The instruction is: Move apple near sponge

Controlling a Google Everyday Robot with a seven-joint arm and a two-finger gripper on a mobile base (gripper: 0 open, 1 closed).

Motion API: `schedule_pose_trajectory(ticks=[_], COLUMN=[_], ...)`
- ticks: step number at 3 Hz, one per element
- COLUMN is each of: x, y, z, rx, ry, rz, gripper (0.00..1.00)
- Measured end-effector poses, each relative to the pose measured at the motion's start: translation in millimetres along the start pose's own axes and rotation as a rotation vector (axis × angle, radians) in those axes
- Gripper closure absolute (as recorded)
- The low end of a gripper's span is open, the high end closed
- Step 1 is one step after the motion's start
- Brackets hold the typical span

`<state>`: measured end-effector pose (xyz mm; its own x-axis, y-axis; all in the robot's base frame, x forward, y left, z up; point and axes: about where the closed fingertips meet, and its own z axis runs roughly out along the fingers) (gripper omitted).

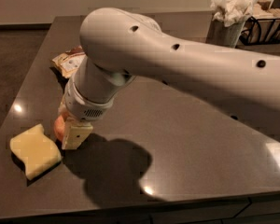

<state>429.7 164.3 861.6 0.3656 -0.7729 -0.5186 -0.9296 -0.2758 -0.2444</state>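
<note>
My gripper [69, 135] was opening around the apple [59, 127], low over the table [191, 139]. The apple was just beside the sponge [35, 150], not touching it. Print on the snack bag [69, 62] was unreadable. The sponge lay near the table's left edge; bare tabletop extended rightward.
</note>
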Motion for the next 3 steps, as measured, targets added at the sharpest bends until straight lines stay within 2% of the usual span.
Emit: schedule_pose_trajectory(ticks=[1, 2, 3], x=[-1.6, -3.3, -3.4], y=[0.9, 1.5, 1.5], z=[-1.4, -2.8, -2.8], rx=[0.003, 0.006, 0.006], ry=[0.002, 0.004, 0.004], rz=[-0.004, -0.008, -0.008], gripper=[0.14, 0.0, 0.0])
